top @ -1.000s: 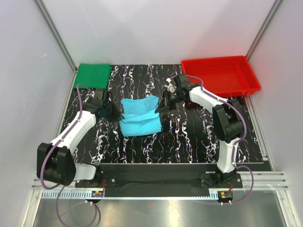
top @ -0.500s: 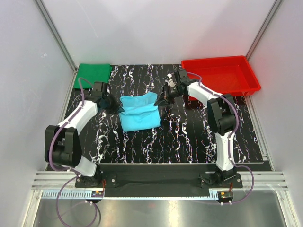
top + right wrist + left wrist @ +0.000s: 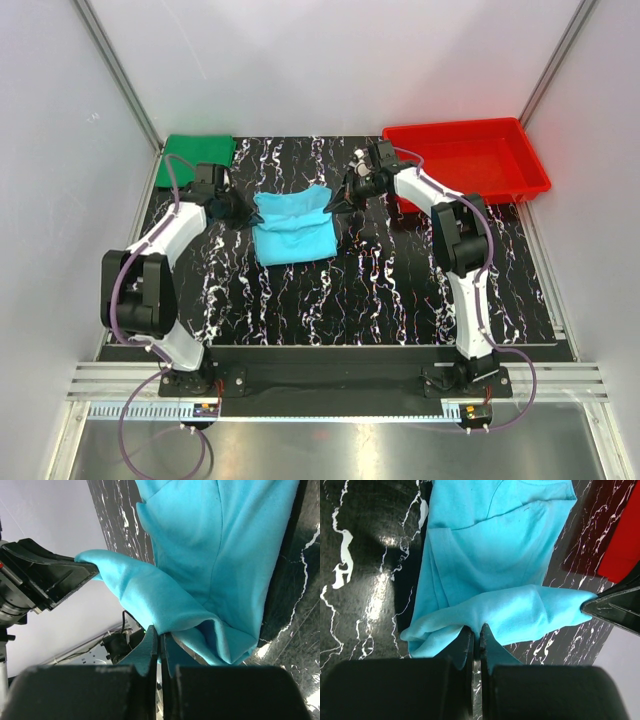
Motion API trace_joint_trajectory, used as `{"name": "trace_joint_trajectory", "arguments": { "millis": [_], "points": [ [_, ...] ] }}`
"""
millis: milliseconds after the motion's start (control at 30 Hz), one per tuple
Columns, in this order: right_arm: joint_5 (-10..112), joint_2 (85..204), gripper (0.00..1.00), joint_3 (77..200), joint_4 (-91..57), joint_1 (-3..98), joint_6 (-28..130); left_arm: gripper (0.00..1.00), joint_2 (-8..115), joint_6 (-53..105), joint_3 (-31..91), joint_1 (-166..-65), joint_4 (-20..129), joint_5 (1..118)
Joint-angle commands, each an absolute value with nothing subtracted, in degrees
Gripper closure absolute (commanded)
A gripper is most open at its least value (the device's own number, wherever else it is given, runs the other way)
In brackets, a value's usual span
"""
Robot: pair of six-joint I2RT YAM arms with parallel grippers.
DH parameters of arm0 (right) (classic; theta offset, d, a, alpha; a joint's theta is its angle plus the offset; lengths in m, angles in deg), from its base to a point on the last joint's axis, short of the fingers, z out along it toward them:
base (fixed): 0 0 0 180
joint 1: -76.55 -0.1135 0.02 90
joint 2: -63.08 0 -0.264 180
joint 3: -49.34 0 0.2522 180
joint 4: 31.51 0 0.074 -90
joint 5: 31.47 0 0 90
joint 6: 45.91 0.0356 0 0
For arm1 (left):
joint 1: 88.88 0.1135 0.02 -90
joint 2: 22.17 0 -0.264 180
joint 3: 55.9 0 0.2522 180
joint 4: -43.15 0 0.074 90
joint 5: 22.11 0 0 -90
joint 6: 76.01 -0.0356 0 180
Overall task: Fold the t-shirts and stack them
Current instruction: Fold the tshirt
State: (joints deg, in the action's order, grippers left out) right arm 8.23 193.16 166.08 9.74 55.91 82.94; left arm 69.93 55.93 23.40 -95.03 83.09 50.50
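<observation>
Black marbled tabletop (image 3: 400, 290), cyan t-shirt (image 3: 292, 235) stretched between the left gripper (image 3: 476, 630) and right gripper (image 3: 160, 637), each clamped on a corner. I'd lower both corners level with the edges matching. Green t-shirt (image 3: 195, 158) lies folded just beyond the left one.

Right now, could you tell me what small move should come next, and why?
I would probably lower the edge and open both grippers: the left gripper and right gripper each pinch the folded-over edge of the cyan t-shirt, raised above its lower layer.
</observation>
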Motion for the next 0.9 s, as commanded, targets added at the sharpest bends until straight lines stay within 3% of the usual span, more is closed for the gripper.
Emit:
{"name": "trace_joint_trajectory", "arguments": {
  "millis": [0, 633, 867],
  "points": [
    [6.23, 194.04, 1.00, 169.53, 7.65, 56.16, 85.13, 1.00, 72.04, 56.09, 26.32, -94.68, 79.24, 47.76],
    [7.99, 200.01, 1.00, 175.51, 8.88, 56.69, 86.89, 1.00, 79.78, 55.04, 33.62, -92.92, 79.32, 47.06],
    [8.96, 201.94, 1.00, 178.23, 10.55, 56.95, 86.71, 0.94, 82.07, 54.25, 35.12, -92.57, 79.59, 47.14]
  ]
}}
